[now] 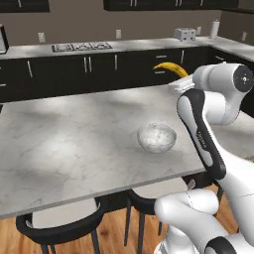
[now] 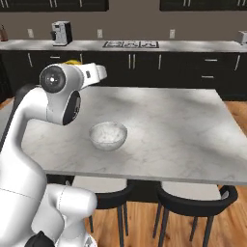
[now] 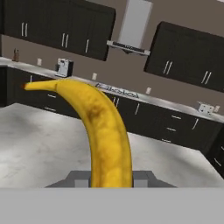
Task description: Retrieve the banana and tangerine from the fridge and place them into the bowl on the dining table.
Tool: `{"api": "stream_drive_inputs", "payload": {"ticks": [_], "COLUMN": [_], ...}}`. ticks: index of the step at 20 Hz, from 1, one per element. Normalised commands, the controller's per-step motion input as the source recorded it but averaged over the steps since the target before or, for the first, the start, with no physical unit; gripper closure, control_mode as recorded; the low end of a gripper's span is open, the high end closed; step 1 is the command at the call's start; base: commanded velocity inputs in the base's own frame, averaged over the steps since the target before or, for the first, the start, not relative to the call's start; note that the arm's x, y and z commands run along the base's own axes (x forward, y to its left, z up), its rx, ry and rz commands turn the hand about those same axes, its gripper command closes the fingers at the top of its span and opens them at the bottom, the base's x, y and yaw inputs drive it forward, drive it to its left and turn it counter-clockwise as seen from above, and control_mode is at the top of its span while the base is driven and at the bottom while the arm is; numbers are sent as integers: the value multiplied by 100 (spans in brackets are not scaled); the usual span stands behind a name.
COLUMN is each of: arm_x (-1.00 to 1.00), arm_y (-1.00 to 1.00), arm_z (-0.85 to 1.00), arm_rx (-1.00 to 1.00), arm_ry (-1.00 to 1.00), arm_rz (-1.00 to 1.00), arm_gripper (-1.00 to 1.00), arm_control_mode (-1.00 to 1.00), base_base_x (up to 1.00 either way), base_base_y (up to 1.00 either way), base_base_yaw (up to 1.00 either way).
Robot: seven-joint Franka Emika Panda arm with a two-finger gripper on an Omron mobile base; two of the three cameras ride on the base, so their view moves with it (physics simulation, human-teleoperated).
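Banana (image 3: 103, 131) in tool, bowl (image 1: 156, 137) empty

- No text, label, brand, number or sign can be read anywhere.
- The robot arm's dark forearm panel (image 1: 204, 141), just beside the bowl (image 1: 157, 137) in the left base view, bears a small pale marking, too blurred to make out.
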Motion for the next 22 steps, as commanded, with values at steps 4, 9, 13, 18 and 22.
{"api": "stream_drive_inputs", "payload": {"ticks": [4, 9, 13, 18, 22], "arm_x": [0, 0, 34, 47, 3], "arm_y": [0, 0, 0, -7, -11], "arm_z": [0, 0, -3, -6, -30], "arm_rx": [0, 0, 0, 0, 0], "arm_ry": [0, 0, 10, 24, 30], "arm_rz": [0, 0, 3, -2, -5], "arm_gripper": [100, 100, 100, 100, 100], "arm_control_mode": [100, 100, -100, -100, -100], "base_base_x": [49, 44, 27, 0, 0], "base_base_y": [-65, -10, 0, 0, 0], "base_base_yaw": [39, 21, 5, 0, 0]}}
